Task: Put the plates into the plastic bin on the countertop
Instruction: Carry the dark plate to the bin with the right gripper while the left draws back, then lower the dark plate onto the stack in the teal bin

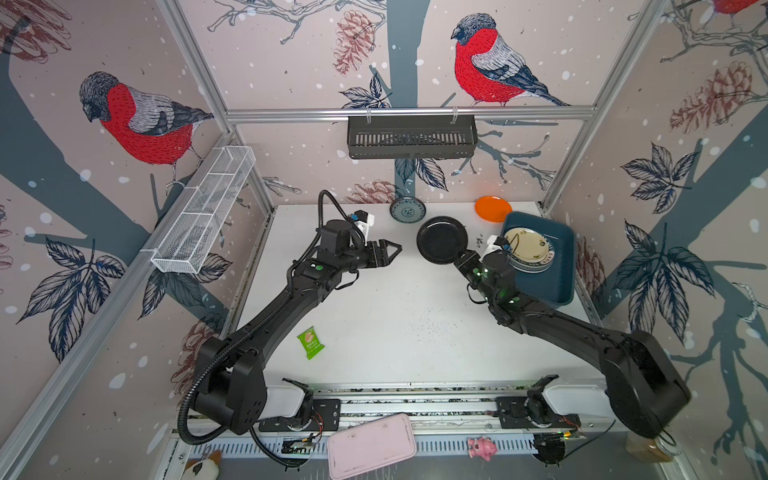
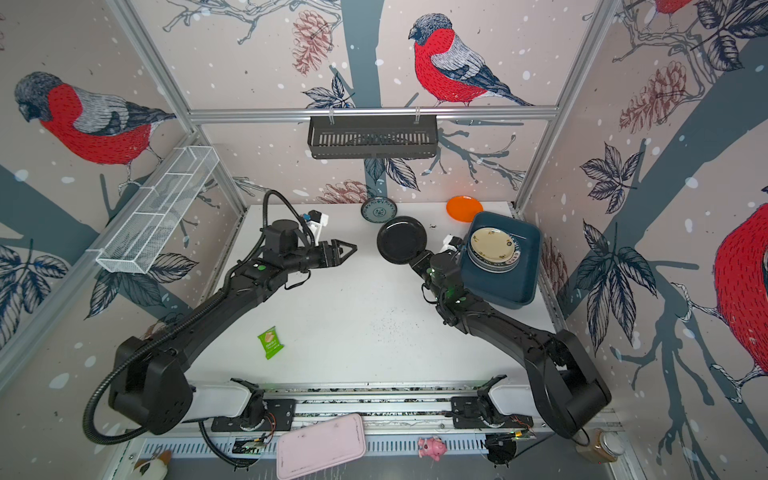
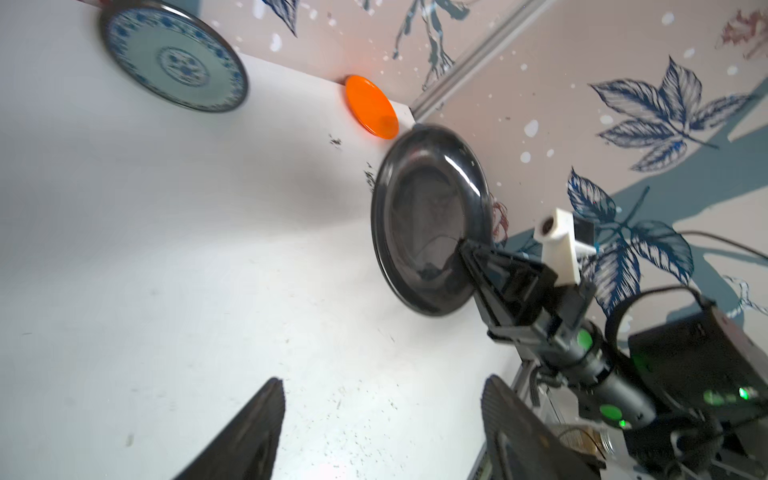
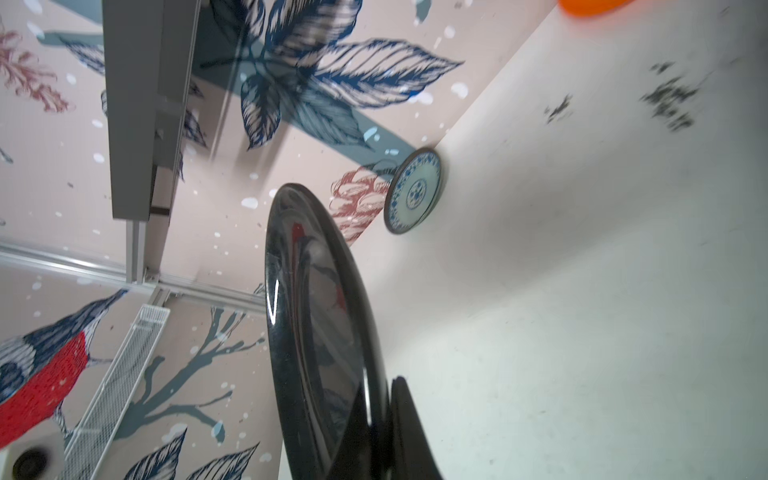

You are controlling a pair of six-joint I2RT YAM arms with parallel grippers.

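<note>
Nearest the right wrist camera, seen edge-on, is the black plate [image 4: 320, 332]: round, shallow, hard, and glossy enough to mirror the wall print. I have the right gripper [image 1: 460, 257] closed tight across its near rim, so the plate hangs tilted beyond the jaws, just beside the bin [image 1: 559, 286] and apparently clear of the countertop [image 1: 395, 316]. I judge it stiff and fairly light, but slick. Held by one edge it will want to swing or slip, yet the rim is the only purchase so flat a dish offers. The left gripper [image 3: 384, 380] stands wide open, with nothing between its ribbed fingers [image 3: 253, 432], and well apart from the plate. Inside the bin, which is smooth dark teal plastic with rounded corners and sloped walls, lies a stack of plates [image 1: 530, 249] with a cream one uppermost. Two more sit on the speckled white top by the back wall: a blue-patterned plate [image 1: 407, 209] and a plain orange plate [image 1: 493, 208], the latter just beside the bin's far corner. Set down hard on the stack, such ware could chip, I expect.
</note>
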